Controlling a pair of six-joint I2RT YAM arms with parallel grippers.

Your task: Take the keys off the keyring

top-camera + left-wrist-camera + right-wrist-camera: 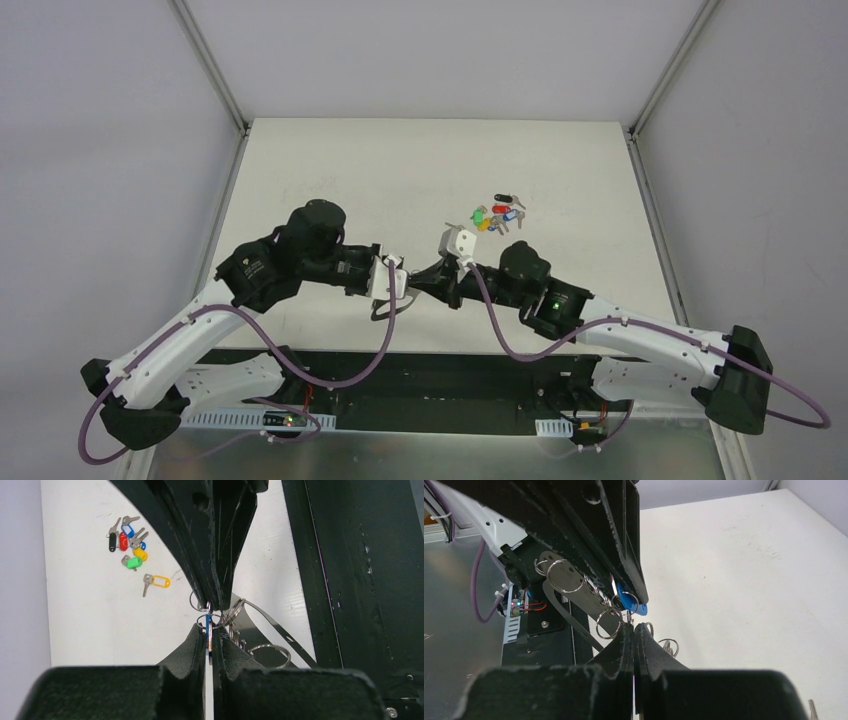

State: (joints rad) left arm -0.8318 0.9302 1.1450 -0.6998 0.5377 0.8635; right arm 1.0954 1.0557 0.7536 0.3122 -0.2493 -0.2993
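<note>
**Two arms, one blue key**

The keyring (pixel 569 587) hangs in the air between the arms, above the bench's (pixel 330 170) near side, probably so one arm can brace it while the other works a key free. The left jaws are clamped on the blue key (pixel 628 602). The right jaws are pressed together, tip to tip with them; what they pinch is hidden. Loose keys (pixel 497 215) lie close together.
</note>
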